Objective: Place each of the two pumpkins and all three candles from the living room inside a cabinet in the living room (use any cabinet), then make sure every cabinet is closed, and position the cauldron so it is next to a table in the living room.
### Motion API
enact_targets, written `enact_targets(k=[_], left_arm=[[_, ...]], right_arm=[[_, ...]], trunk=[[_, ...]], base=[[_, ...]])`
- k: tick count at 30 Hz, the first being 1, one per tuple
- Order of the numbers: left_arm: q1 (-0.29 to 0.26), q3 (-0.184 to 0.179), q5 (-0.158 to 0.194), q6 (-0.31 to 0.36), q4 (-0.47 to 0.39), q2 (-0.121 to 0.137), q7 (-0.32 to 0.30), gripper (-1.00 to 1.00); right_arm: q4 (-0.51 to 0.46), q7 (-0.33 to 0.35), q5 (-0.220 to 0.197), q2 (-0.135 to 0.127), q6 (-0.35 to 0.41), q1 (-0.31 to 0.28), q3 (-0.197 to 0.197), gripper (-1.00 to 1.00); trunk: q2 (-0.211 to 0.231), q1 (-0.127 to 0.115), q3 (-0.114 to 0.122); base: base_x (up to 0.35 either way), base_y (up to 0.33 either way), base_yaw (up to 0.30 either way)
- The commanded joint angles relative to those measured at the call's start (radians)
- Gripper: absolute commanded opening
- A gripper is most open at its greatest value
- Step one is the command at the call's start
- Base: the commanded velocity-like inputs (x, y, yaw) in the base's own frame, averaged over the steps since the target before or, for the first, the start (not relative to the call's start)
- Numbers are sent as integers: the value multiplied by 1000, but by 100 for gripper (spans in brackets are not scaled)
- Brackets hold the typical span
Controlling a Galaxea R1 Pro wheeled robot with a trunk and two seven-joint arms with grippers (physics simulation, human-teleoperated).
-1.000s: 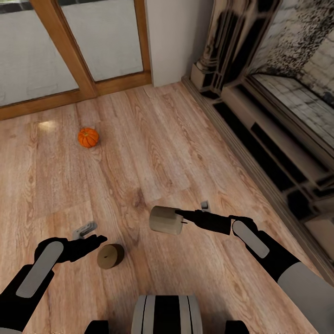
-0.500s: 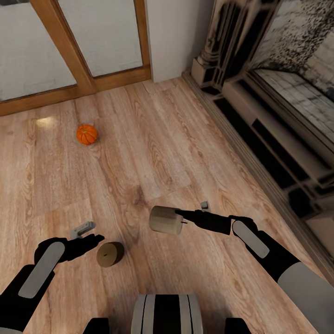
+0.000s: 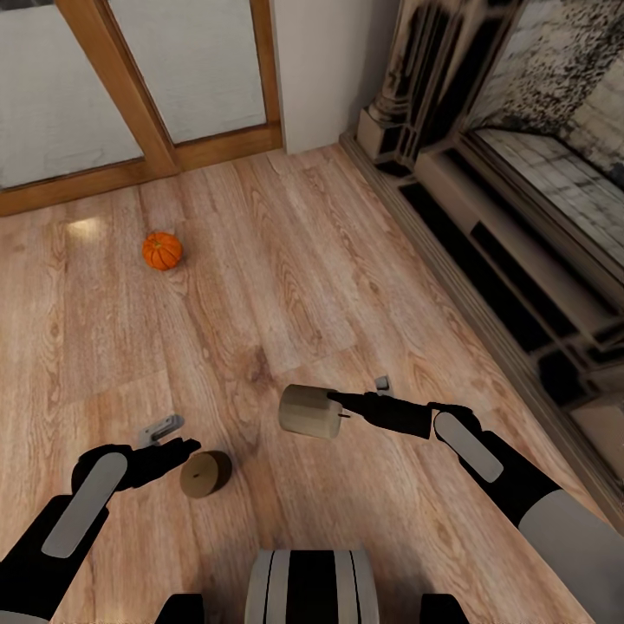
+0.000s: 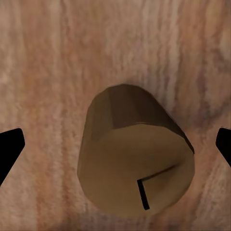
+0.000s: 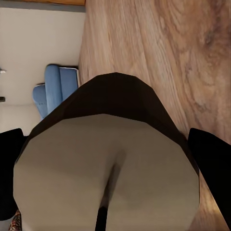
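Observation:
One orange pumpkin (image 3: 162, 250) sits on the wood floor at the far left. A brown candle (image 3: 205, 474) stands upright on the floor. My left gripper (image 3: 172, 440) is open just left of it. In the left wrist view the brown candle (image 4: 137, 159) lies between the spread fingertips (image 4: 9, 149), untouched. My right gripper (image 3: 347, 400) is shut on a pale candle (image 3: 310, 411), held sideways above the floor. That pale candle (image 5: 110, 163) sits between both fingers (image 5: 211, 163) in the right wrist view. The cabinet, cauldron and table are out of view.
A glass door with a wooden frame (image 3: 121, 87) runs along the far wall. A dark ornate fireplace surround (image 3: 416, 78) and a low stepped ledge (image 3: 520, 277) line the right side. Open wood floor (image 3: 286, 260) lies between me and the pumpkin.
The head view shifted slightly, so the pumpkin sits a little higher in frame. My left gripper edged closer to the brown candle. The right gripper kept holding the pale candle still.

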Motion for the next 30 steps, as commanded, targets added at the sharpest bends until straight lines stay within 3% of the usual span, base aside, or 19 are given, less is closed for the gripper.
enact_targets(k=[1,30], left_arm=[[0,-2,10,0,-1,1,10,100],[0,0,9,0,0,1,11,100]], right_arm=[[0,0,-8,-1,4,-1,2,-100],[0,-2,-8,-1,4,-1,2,-100]], trunk=[[0,0,-1],[0,0,-1]], base=[[-79,-59,0],[-8,-23,0]])
